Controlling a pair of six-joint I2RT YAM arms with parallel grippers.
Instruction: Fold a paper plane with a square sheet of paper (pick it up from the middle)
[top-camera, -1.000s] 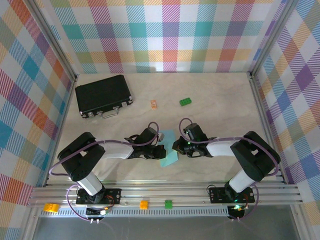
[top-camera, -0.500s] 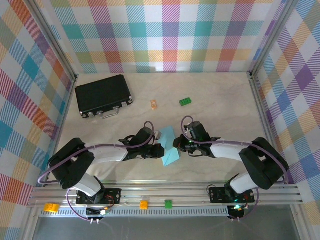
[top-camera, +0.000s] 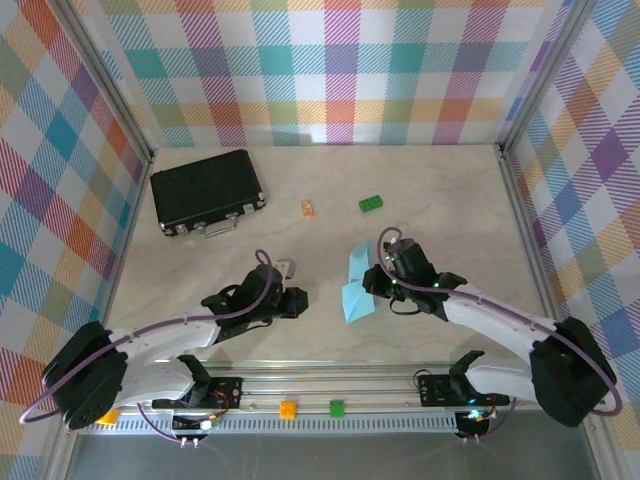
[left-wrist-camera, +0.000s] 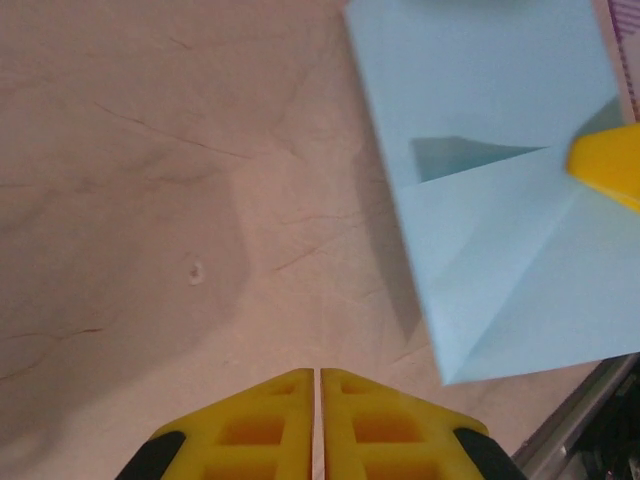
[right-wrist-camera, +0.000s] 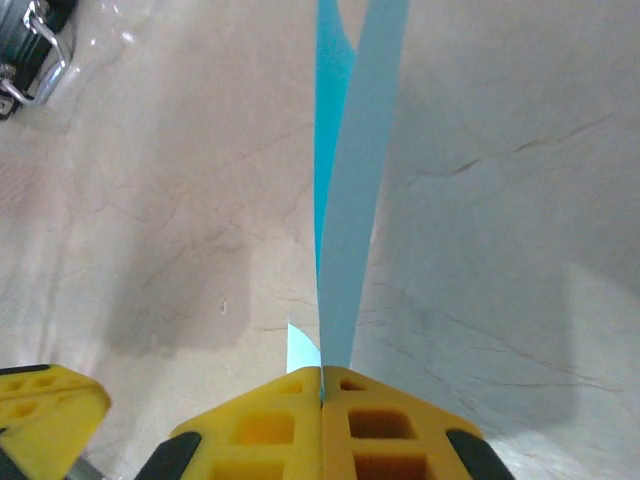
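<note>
Right gripper (top-camera: 369, 286) pinches the light blue paper sheet (top-camera: 354, 300), which is folded, with creases and a flap seen from the left wrist (left-wrist-camera: 500, 230). In the right wrist view the 2 yellow fingers are pressed together on the sheet's edge (right-wrist-camera: 322, 372), and the sheet (right-wrist-camera: 356, 200) stands on edge, running away toward 12 o'clock from the jaws. From above, the gripper sits at the sheet's 3 o'clock side, touching it.

Left gripper (top-camera: 301, 299) is at 9 o'clock of the sheet, apart from it and not touching. Its 2 fingers are pressed together with only a hairline slit and nothing between them (left-wrist-camera: 317, 376). From the left wrist, the sheet lies toward 1 o'clock, with a right fingertip (left-wrist-camera: 610, 165) on it.

The sheet is near table centre, slightly toward the near edge. Black case (top-camera: 205, 188) is at 10 o'clock of the sheet, well apart. Green brick (top-camera: 371, 203) is at 12 o'clock of it, apart.
</note>
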